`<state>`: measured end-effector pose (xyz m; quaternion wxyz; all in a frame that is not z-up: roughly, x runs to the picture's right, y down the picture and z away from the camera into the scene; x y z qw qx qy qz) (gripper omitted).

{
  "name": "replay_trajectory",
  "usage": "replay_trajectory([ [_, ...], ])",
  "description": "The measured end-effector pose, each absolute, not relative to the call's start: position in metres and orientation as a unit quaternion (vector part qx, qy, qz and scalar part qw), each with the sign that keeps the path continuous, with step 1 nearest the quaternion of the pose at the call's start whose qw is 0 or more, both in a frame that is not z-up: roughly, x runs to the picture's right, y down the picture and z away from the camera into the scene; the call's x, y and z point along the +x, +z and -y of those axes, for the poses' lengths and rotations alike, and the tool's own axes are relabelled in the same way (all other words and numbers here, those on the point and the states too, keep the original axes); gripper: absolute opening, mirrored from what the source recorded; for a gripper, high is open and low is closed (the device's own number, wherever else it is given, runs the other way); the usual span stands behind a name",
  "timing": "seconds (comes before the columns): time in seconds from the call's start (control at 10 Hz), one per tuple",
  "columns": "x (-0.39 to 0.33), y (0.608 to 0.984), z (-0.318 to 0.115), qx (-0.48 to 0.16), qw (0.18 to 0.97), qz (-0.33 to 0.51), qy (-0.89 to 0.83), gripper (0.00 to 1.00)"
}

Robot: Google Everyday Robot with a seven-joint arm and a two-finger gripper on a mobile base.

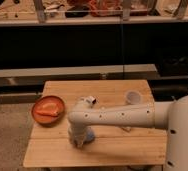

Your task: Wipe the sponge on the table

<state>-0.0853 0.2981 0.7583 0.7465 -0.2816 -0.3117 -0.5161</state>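
A wooden table (137, 145) fills the middle of the camera view. My white arm reaches in from the right and bends down over the table's front left part. The gripper (80, 140) points down at the tabletop there. A small blue sponge (89, 136) shows just to the right of the gripper's tip, lying on the wood and mostly hidden by the arm. The gripper's lower end sits on or right at the sponge.
A red plate (48, 109) holding an orange item sits at the table's left edge, close to the arm. A white cup (132, 96) stands at the back right. A small dark and white object (90, 101) lies behind the arm. Shelving runs behind the table.
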Motion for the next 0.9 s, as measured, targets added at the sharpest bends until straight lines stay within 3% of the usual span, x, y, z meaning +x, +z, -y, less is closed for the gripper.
replay_trajectory([
  [0.5, -0.019, 0.744, -0.339, -0.298, 0.746, 0.321, -0.502, 0.04],
  [0.9, 0.035, 0.741, -0.315, -0.286, 0.782, 0.304, -0.462, 0.04],
])
